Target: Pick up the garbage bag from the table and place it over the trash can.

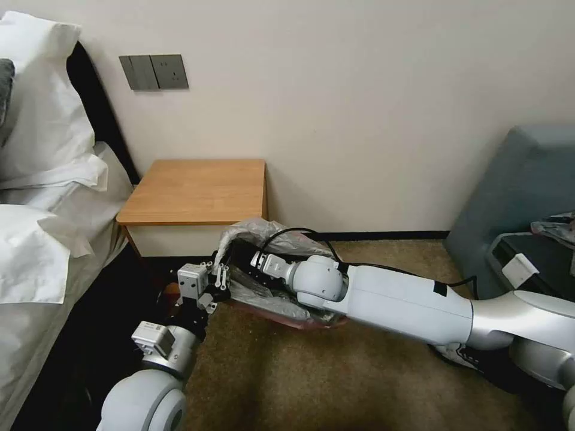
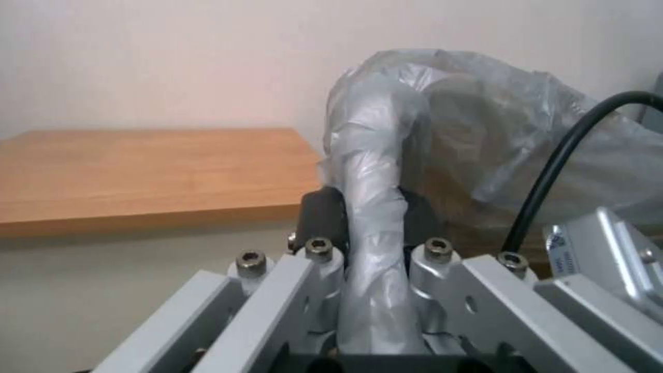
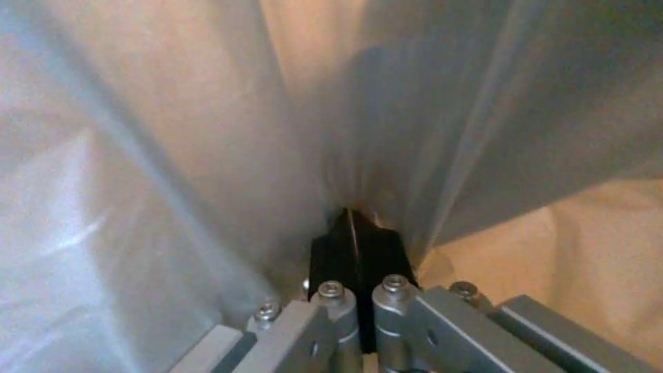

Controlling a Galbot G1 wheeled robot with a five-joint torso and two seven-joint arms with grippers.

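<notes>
I judge the job well past halfway: the surface (image 1: 194,191) beside the bed (image 1: 42,197) carries nothing, so the pickup is done, and what is left is seating the bag's rim around the bin.

The garbage bag (image 1: 263,230) sits low on the floor side of the surface, in front of its corner, spread over where the trash can stands; I see the pink-red rim running along the near edge under my right arm, and that is the can's own rim, showing below the clear bag.

My right hand (image 3: 356,233) is reached inside the bag, its black fingers pressed together on a fold of the film at the bottom of a crease. My left hand (image 2: 373,228) is at the bag's near-left corner, next to the surface's front, clamped on a twisted rope of plastic that runs up between its fingers.

The far side billows loose, so I reckon the mouth is not fully settled.
</notes>
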